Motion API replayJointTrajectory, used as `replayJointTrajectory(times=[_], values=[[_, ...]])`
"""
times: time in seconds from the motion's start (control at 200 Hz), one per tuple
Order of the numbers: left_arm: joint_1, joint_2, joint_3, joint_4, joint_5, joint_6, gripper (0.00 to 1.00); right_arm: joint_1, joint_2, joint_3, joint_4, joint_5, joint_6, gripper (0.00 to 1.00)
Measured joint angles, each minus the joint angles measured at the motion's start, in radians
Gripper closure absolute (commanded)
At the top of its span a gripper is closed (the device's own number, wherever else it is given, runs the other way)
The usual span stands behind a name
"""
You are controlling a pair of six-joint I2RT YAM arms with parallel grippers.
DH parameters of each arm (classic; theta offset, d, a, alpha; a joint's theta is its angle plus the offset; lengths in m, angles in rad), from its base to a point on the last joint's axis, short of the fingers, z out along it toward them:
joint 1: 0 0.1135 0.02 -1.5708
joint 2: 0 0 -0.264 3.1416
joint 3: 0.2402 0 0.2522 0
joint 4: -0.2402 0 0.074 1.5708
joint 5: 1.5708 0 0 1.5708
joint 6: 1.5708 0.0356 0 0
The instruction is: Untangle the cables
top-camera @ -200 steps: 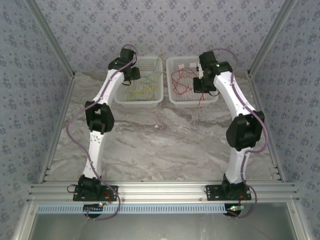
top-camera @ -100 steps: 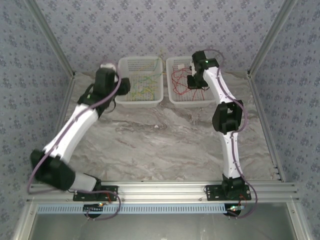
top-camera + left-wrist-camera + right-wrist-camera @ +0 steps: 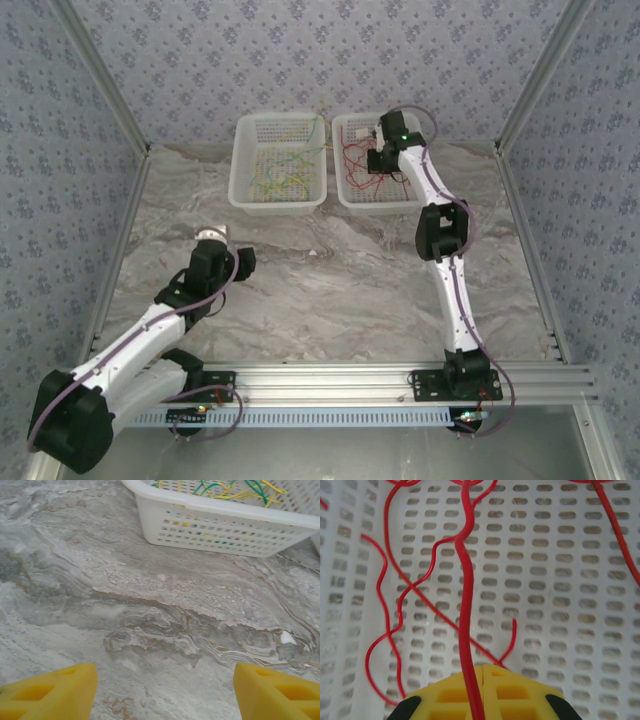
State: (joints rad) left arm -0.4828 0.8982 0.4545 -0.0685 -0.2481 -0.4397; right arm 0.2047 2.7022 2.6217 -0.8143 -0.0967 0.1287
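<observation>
Red cables (image 3: 358, 160) lie loose in the right white basket (image 3: 345, 197). My right gripper (image 3: 376, 160) hangs over them. In the right wrist view its yellow jaws (image 3: 485, 667) are shut, with two thin red strands meeting at the tips. A thicker-looking red cable (image 3: 466, 590) runs up from over the left finger across the basket floor. Green and yellow cables (image 3: 280, 178) lie in the left basket (image 3: 240, 196). My left gripper (image 3: 212, 236) is over bare table, well short of that basket, and its yellow fingers (image 3: 55, 692) stand wide apart with nothing between them.
The two perforated baskets stand side by side at the back of the marble table (image 3: 330, 280). The left basket's near wall (image 3: 220, 527) shows at the top of the left wrist view. Patterned walls and metal rails close in the table.
My left arm has drawn back from the left basket to the near left of the table, its gripper opening wider. The right gripper has moved farther back and left in the right basket.
</observation>
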Motion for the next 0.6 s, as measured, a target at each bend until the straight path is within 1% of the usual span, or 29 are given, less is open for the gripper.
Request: replayJointTrajectory(times=[0.16,0.45,0.48,0.5,0.545,0.6], values=[[-0.017,0.028,-0.001,0.050,-0.011,-0.007,0.28,-0.004,0.042,0.002,0.079,-0.016,0.055,1.00],[-0.017,0.175,0.012,0.103,-0.010,-0.011,0.27,0.003,0.075,0.051,0.138,-0.021,0.108,1.00],[-0.017,0.185,0.012,0.112,-0.010,-0.015,0.27,0.003,0.075,0.052,0.142,-0.021,0.109,0.94],[-0.017,0.191,0.013,0.117,-0.009,-0.016,0.27,0.003,0.075,0.052,0.144,-0.022,0.109,0.88],[-0.017,0.202,0.016,0.123,-0.008,-0.016,0.27,0.003,0.075,0.054,0.148,-0.023,0.111,0.80],[-0.018,0.209,0.023,0.126,-0.008,-0.017,0.27,0.005,0.076,0.061,0.148,-0.024,0.110,0.63]])
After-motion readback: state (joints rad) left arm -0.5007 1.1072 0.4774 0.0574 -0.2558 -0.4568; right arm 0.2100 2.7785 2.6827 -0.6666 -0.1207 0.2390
